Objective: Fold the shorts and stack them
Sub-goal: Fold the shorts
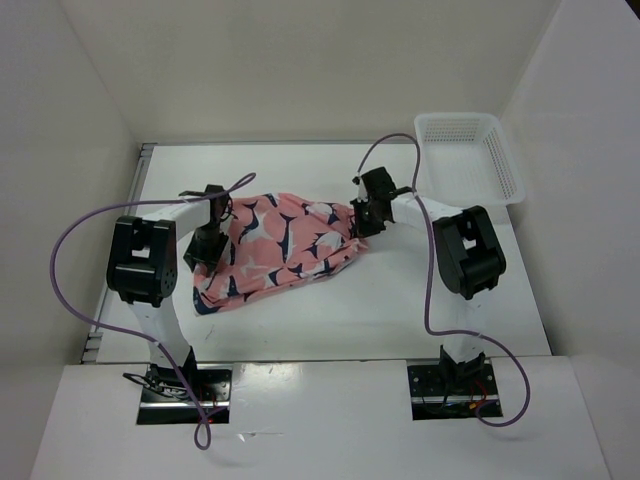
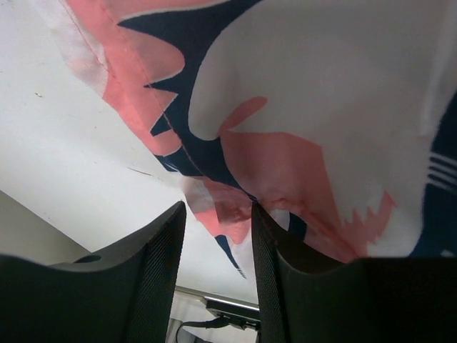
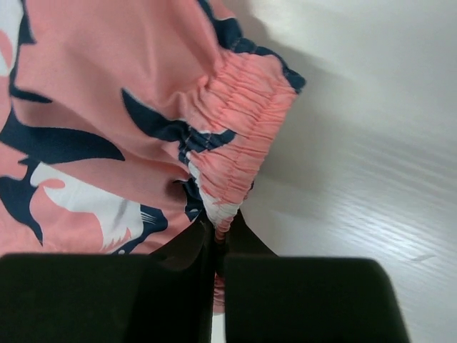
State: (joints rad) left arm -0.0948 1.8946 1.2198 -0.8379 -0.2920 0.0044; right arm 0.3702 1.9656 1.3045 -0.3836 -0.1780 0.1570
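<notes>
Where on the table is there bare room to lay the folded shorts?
Bare table lies between the shorts and the arm bases, and behind the shorts toward the back wall. The basket fills the far right corner. The middle is crowded by shorts, left gripper and right gripper.

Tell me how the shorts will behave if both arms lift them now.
The shorts will probably sag between the grips: the fabric already lies creased and bunched on the table. The right gripper pinches the gathered elastic waistband, which likely holds well. The thin cloth between the left gripper fingers looks light and could slip.
</notes>
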